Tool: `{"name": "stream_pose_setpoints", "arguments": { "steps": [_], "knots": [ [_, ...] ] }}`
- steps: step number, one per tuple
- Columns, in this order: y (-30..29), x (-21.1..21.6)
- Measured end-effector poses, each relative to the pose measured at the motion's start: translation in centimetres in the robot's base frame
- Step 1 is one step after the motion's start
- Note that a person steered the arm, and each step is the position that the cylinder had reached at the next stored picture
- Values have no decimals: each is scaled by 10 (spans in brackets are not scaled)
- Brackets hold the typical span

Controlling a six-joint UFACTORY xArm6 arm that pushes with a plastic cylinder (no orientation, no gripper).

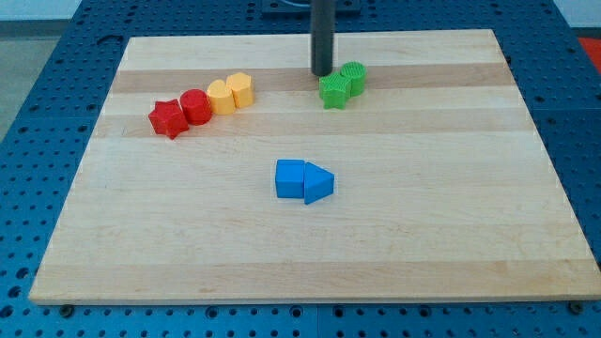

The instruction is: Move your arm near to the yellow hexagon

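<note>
Approach step, judged not yet done: your tip (322,73) carries no fingers, holds nothing, and stands just left of the green blocks (342,84), so next slide it toward the view's left to the yellow hexagon (241,89) near the desk's (451,225) top-left, beside the yellow rounded block (222,97).

My arm shows only as a straight dark rod (322,33). It enters from the view's top edge, a little right of the middle, and stands upright, almost without tilt. The upper part of the arm is cut off by the frame, so its joints cannot be seen. My tip (322,74) is at the rod's lower end, in the upper part of the view. The rod is round and has the same width along all its visible length.
</note>
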State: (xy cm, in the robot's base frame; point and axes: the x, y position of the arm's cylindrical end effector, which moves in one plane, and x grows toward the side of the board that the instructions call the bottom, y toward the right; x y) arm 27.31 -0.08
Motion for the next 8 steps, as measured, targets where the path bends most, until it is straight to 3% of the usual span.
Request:
{"name": "stream_pose_setpoints", "arguments": {
  "steps": [2, 6, 8],
  "knots": [
    [-46, -1],
    [-60, 0],
    [-67, 22]
  ]
}}
